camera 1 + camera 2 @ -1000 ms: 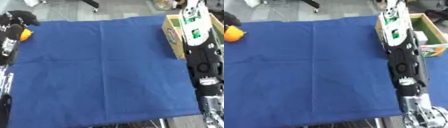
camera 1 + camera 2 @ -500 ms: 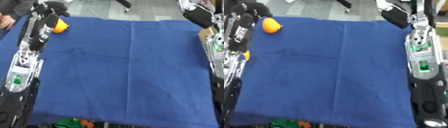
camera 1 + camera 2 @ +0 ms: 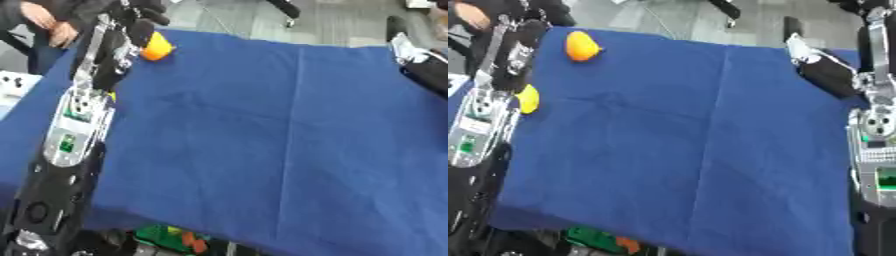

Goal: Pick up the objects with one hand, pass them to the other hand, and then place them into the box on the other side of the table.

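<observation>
**Left hand well above the orange — a blind reach could knock it off**

At about 10 o'clock, the left arm [image 3: 83,107] runs up the cloth's left edge. The left hand [image 3: 144,20] sits at 11 o'clock, dark and blurred; I cannot tell whether its fingers are curled or straight. The orange [image 3: 582,46] lies on the blue cloth [image 3: 262,130] well below that hand, near the far edge. A yellow thing [image 3: 528,98] shows at 9 o'clock, on the cloth below the raised arm.

The risk — the orange is round and close to the table's rim, so a nudge from the fingers may roll it off.

At 2 o'clock the right hand [image 3: 824,70] hangs over the cloth's right edge, its fingers unreadable too. No box is visible.
</observation>
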Action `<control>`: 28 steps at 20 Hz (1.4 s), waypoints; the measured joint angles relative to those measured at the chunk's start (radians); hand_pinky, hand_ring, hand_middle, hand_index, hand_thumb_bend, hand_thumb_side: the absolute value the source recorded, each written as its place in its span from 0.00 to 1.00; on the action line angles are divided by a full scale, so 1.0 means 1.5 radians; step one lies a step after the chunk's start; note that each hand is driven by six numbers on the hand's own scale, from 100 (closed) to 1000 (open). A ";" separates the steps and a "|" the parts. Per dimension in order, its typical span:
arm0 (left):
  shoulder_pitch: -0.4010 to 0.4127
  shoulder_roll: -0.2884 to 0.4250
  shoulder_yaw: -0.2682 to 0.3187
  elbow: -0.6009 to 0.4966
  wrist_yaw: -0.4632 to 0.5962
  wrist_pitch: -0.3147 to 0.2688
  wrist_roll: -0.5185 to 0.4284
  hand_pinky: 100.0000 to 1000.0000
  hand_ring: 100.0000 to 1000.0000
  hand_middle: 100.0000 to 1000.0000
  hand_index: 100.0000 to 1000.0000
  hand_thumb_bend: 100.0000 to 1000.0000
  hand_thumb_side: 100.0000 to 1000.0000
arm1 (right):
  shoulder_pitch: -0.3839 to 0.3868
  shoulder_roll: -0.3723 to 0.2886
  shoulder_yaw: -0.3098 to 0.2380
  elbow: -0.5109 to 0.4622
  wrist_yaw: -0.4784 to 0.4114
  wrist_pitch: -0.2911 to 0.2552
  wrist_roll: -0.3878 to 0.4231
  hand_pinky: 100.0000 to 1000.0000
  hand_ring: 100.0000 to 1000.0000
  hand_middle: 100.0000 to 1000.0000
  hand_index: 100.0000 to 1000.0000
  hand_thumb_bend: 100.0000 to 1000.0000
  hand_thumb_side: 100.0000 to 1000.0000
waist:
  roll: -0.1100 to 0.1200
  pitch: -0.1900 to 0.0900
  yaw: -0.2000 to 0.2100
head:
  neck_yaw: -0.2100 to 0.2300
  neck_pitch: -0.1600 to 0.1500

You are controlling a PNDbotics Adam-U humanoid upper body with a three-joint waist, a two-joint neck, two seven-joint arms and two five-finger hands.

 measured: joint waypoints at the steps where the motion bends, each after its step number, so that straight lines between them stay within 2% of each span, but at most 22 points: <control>1: 0.003 0.014 0.003 0.002 -0.007 -0.004 0.003 0.81 0.59 0.59 0.71 0.50 0.61 | 0.004 0.000 0.000 0.001 -0.003 -0.001 0.002 0.79 0.74 0.77 0.96 0.23 0.32 | 0.000 0.000 0.000 | 0.003 0.000; 4: 0.017 0.065 0.010 0.020 -0.032 -0.022 0.013 0.80 0.60 0.60 0.71 0.49 0.61 | 0.015 -0.001 0.003 0.009 -0.009 -0.003 0.010 0.79 0.74 0.77 0.96 0.23 0.32 | 0.001 0.000 0.000 | 0.008 0.000; 7: 0.035 0.136 0.012 0.054 -0.077 -0.047 0.012 0.79 0.60 0.60 0.72 0.47 0.61 | 0.024 -0.006 0.004 0.017 -0.015 -0.004 0.014 0.79 0.74 0.77 0.96 0.23 0.32 | 0.005 0.000 0.000 | 0.014 0.000; 12: 0.045 0.249 0.013 0.157 -0.184 -0.094 0.000 0.77 0.62 0.62 0.75 0.49 0.59 | 0.031 -0.012 0.004 0.023 -0.021 -0.006 0.018 0.79 0.74 0.76 0.97 0.21 0.32 | 0.011 0.000 0.001 | 0.022 0.000; 16: 0.038 0.318 0.001 0.250 -0.281 -0.131 0.002 0.76 0.63 0.62 0.76 0.51 0.55 | 0.035 -0.016 0.007 0.027 -0.022 -0.007 0.019 0.79 0.74 0.76 0.97 0.21 0.32 | 0.013 0.000 0.001 | 0.024 0.000; 21: 0.010 0.363 -0.017 0.339 -0.373 -0.170 -0.002 0.74 0.63 0.61 0.76 0.43 0.38 | 0.038 -0.018 0.008 0.030 -0.027 -0.007 0.019 0.79 0.74 0.76 0.97 0.20 0.32 | 0.014 0.000 0.001 | 0.024 0.000; 28: -0.035 0.367 -0.034 0.457 -0.483 -0.186 -0.038 0.73 0.61 0.60 0.75 0.41 0.29 | 0.038 -0.018 0.008 0.030 -0.031 -0.008 0.021 0.78 0.74 0.76 0.97 0.20 0.32 | 0.015 0.000 -0.002 | 0.026 0.000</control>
